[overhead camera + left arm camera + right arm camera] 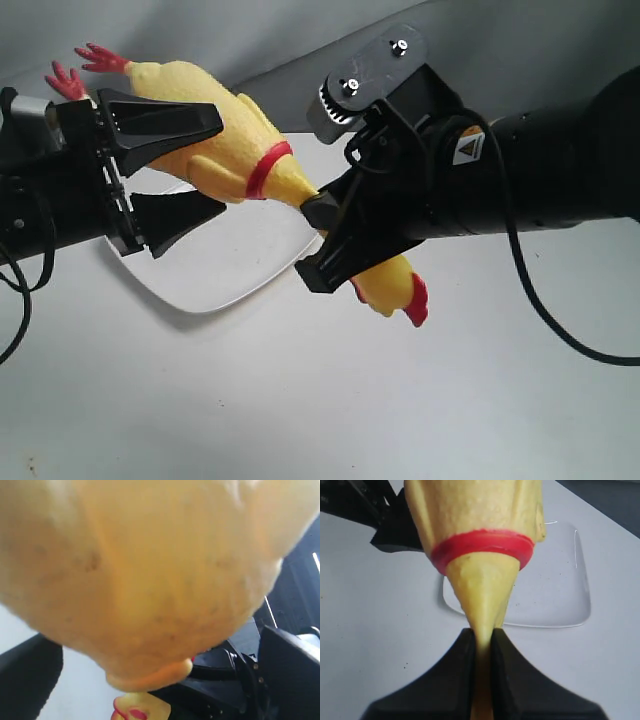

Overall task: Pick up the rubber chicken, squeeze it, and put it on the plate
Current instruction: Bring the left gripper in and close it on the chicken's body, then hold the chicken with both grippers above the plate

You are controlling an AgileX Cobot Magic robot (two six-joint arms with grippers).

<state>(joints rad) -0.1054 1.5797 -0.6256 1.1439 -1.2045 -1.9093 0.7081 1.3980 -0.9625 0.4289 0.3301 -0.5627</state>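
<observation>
Both arms are reaching in from opposite sides, the left level, the right slanting down. The right gripper point(318, 236) jaws are pinching flat the tapered neck of the yellow rubber chicken point(240, 130). The left gripper point(222, 163) jaws, wide apart, are straddling its bulbous body; grip unclear.

This looks like a robot lab or test bench rather than a home or a kitchen. In the exterior view the black left arm point(40, 210) reaches in from nine o'clock and the black right arm point(560, 160) from three o'clock, with a loose black cable point(527, 285) hanging from the right one and bare screws and a warning sticker on its housing. They work over a plain white tabletop point(300, 400) set against a grey backdrop point(250, 35), and the props are staged ones: a rubber chicken point(230, 140) and a plate point(230, 270).
</observation>
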